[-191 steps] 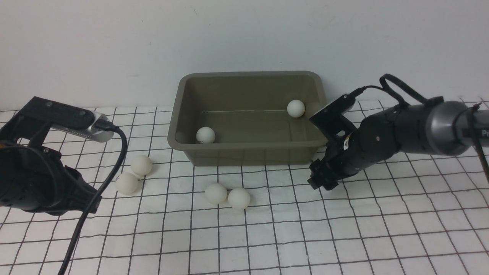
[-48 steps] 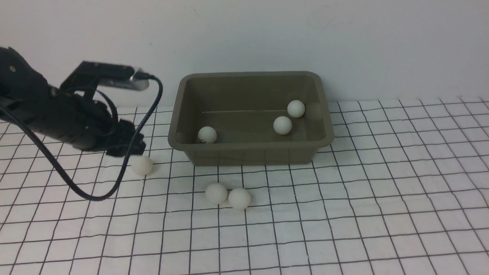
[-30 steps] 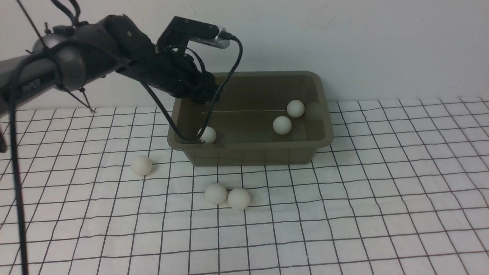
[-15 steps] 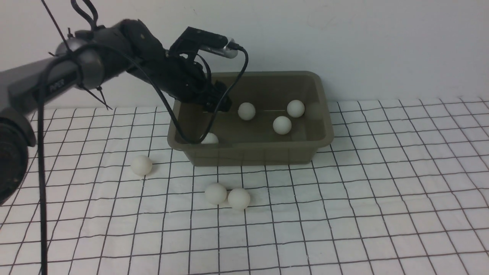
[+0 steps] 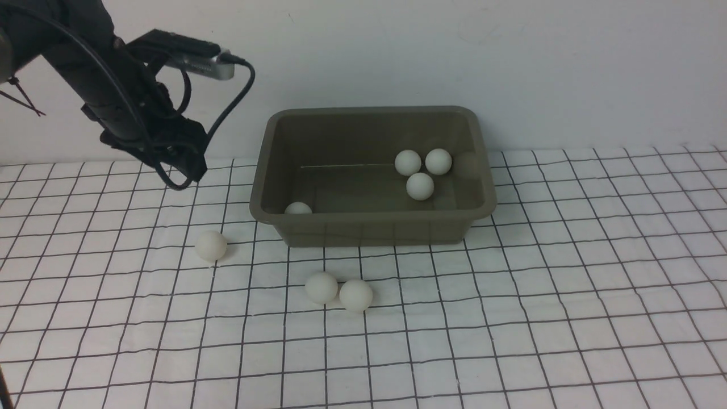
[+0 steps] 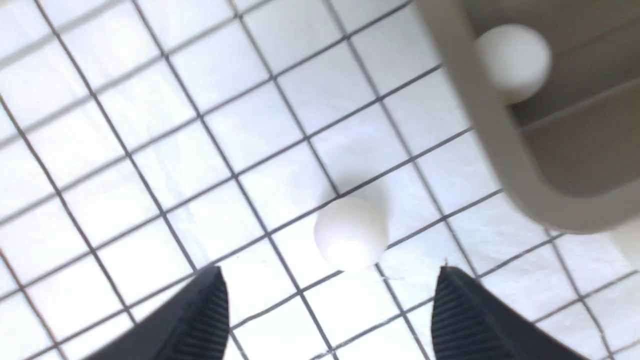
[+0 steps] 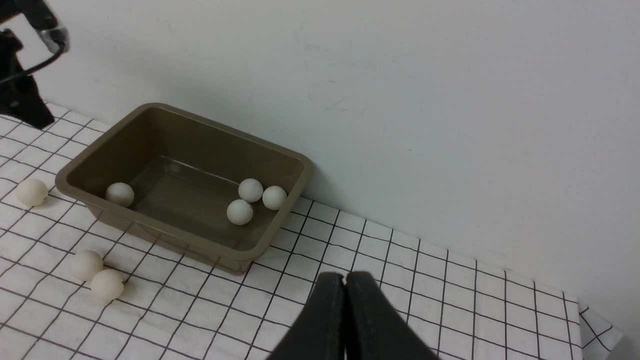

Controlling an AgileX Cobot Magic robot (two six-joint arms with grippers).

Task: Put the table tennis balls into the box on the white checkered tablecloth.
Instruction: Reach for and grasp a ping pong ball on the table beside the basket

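With the left gripper [image 6: 330, 274] spread wide and empty above the lone ball [image 6: 351, 232] on the tablecloth [image 5: 568, 284], at 8 o'clock of the box [image 5: 369, 230], I should descend vertically, centre the ball between the fingers [image 6: 200, 320], then close gently; the right gripper [image 7: 345, 282] is parked closed.

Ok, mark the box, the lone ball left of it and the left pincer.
box [image 5: 369, 232], front view, near outer wall.
lone ball [image 5: 211, 245], front view, its centre.
left pincer [image 6: 330, 274], left wrist view, midway between its open fingertips.
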